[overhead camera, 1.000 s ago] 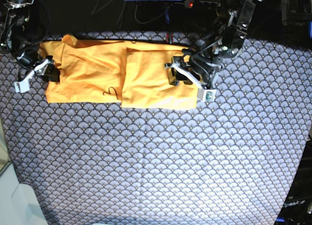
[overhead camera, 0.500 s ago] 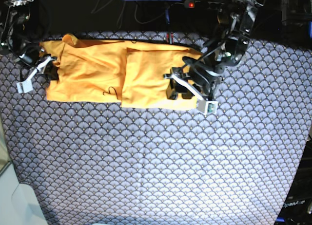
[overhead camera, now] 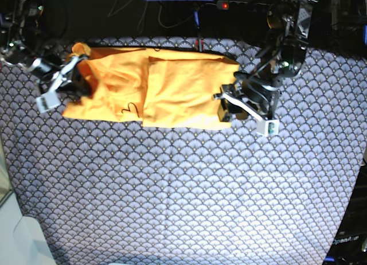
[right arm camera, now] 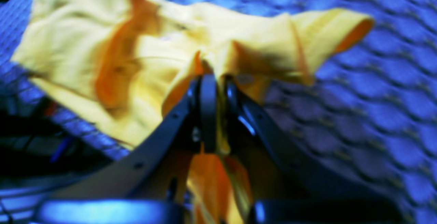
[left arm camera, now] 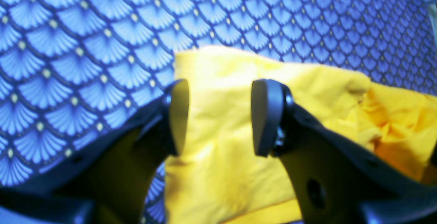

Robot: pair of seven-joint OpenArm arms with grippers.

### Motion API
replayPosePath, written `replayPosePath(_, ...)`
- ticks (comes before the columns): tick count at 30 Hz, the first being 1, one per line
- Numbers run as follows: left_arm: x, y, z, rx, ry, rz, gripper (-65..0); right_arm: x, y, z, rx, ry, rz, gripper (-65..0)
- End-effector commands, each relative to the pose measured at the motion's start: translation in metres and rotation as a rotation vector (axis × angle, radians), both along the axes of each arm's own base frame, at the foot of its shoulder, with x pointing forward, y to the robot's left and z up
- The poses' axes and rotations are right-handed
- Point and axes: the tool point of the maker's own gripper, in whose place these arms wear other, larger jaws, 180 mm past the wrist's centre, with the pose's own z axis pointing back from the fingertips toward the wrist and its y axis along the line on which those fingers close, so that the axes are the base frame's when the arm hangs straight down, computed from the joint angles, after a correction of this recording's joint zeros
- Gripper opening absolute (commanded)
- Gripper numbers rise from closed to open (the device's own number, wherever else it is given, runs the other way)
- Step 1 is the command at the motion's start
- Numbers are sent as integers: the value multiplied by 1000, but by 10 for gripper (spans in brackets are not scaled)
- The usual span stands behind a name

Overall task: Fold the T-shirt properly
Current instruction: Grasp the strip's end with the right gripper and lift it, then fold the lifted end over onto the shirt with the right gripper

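T-shirt (overhead camera: 149, 87): one garment, orange-yellow, lying as a long folded band across the far part of my work surface, on the navy patterned cloth (overhead camera: 183, 190). I count one shirt, one cloth, two arms. I see no bins, trays or boxes in any view, so nothing to log as contents.

Right gripper (overhead camera: 73, 71), on the base view's left: jaws pinched tight on a bunched fold at the shirt's end. My right wrist view shows fabric squeezed between the closed pads and spilling out both sides, with a sleeve opening (right arm camera: 351, 26) flaring beyond. That view is blurred; I can't read finer detail. The shirt's end there looks lifted and gathered toward the gripper.

Left gripper (overhead camera: 226, 107), on the base view's right: jaws apart, straddling the shirt's other end. In the left wrist view both fingers (left arm camera: 264, 114) stand clear of the cloth between them, with yellow fabric filling the gap below; I can't tell whether the tips touch the shirt.

Edges: the shirt's far long edge runs close to the cloth's far border, beside dark clutter and cables (overhead camera: 172, 12). Its near long edge is fairly straight. Nearward of it lies a broad spread of patterned cloth, open across the whole width.
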Motion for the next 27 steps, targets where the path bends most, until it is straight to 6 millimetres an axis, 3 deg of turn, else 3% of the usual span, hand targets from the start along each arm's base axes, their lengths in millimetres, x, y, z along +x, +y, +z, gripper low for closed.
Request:
replayPosePath(1, 8, 0, 15, -9, -55, -1, -362, 4, 7, 12, 19, -45, 28, -650)
replayPosePath(12, 2, 2, 7, 3, -34, 3, -362, -3, 64, 34, 29, -92, 214, -650)
replayPosePath(19, -3, 11, 4, 22, -25, 6, -362, 6, 104, 45, 45, -125, 342, -650)
replayPosePath(27, -4, 55, 1, 52, -15, 119, -362, 21, 126, 56, 39, -157, 399, -650)
